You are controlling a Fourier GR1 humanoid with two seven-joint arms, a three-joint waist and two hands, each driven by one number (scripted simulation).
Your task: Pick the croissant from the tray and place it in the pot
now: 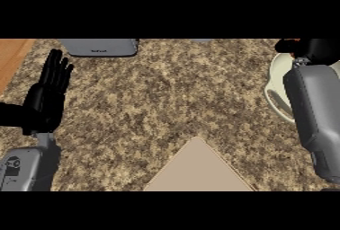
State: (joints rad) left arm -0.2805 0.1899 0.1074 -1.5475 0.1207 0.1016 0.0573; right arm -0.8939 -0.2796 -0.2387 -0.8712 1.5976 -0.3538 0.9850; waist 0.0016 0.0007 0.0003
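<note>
The bench (166, 90) is speckled brown, tan and black like granite, with a plain orange-brown wood strip (12, 58) at its far left. The tray (198, 173) is flat beige, the pot (277, 90) pale cream, and a grey appliance (100, 46) sits at the top. Both forearms are grey, each robot hand black: left (46, 96), right (312, 47).

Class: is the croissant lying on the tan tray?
No: the tray shows only bare tan surface, with no croissant on it.

Speckled granite counter (172, 99), grey appliance (100, 46) at its far edge, wooden strip (12, 56) far left.
</note>
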